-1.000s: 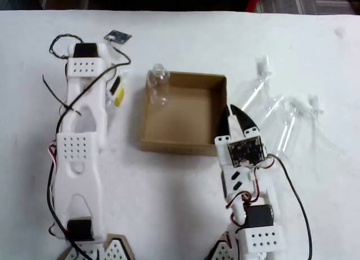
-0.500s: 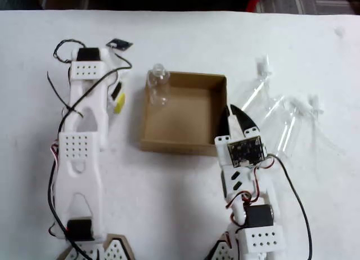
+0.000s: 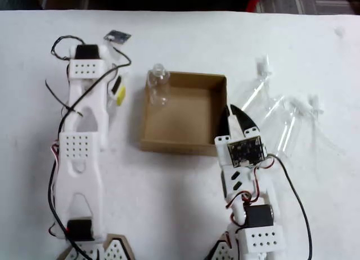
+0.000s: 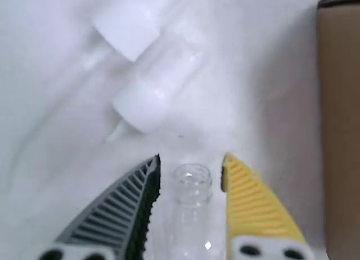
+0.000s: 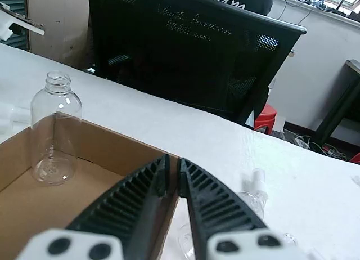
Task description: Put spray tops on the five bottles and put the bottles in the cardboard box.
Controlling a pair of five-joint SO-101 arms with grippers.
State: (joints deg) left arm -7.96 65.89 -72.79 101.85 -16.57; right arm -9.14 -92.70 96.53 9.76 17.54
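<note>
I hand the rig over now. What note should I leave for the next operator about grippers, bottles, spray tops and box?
Left gripper: at the neck of an uncapped bottle, beside the cardboard box; grip unclear.
Right gripper: shut, empty, over the box's wall.
Things: one topless bottle in the box, standing; loose bottles and spray tops on the table on the right arm's side; two tops near the left gripper.
Done: no top visibly fitted.
Left: fit tops, box the bottles.

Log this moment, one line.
left gripper open around capless bottle | right gripper shut, empty, above cardboard box edge | boxed bottle capless
</note>
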